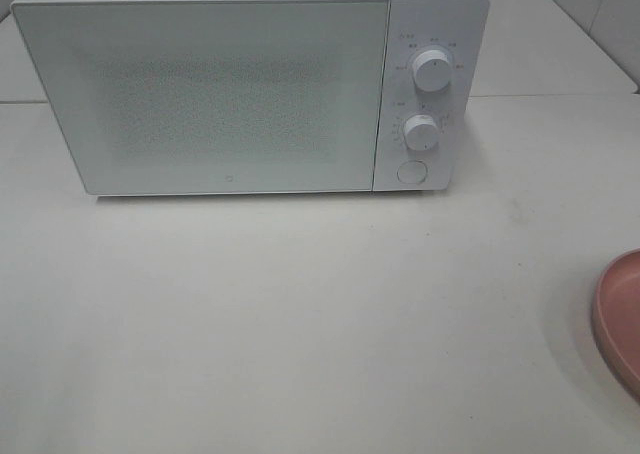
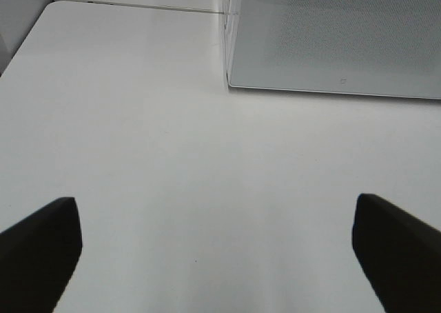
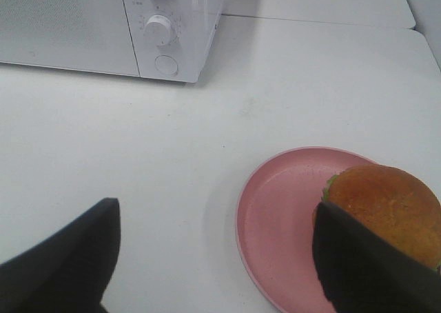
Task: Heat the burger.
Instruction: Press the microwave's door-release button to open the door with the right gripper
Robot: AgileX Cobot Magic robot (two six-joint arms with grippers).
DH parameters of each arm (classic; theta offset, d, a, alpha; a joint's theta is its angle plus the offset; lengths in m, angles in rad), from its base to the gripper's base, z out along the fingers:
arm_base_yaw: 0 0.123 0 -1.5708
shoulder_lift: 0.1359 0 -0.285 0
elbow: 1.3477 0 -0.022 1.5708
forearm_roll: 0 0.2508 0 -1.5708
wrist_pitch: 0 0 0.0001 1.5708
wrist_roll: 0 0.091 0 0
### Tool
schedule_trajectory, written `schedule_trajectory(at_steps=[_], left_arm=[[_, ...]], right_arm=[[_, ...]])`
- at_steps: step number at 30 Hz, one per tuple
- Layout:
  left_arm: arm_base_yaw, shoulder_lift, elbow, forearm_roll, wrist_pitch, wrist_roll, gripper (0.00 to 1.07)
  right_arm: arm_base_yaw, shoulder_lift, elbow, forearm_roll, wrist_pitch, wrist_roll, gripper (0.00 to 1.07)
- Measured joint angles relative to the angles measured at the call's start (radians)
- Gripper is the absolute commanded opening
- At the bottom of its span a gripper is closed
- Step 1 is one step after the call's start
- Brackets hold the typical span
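R tool nr burger (microwave closed)

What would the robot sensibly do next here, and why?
Probably move the right gripper toward the round button on the microwave, which likely releases its door. The door is shut, the burger sits on the pink plate, and that gripper is open and empty.
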Motion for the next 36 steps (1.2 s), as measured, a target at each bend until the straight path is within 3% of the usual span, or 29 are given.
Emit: schedule_trajectory(at_steps=[24, 36], left_arm=[[0.000, 0.000, 0.000, 0.000, 0.000, 0.000, 1.02], [0.000, 0.000, 0.000, 0.000, 0.000, 0.000, 1.02]], right_arm=[[0.000, 0.001, -0.006, 0.000, -0.001, 0.000, 0.75], [0.000, 0.135, -0.040, 0.000, -0.156, 0.000, 0.75]])
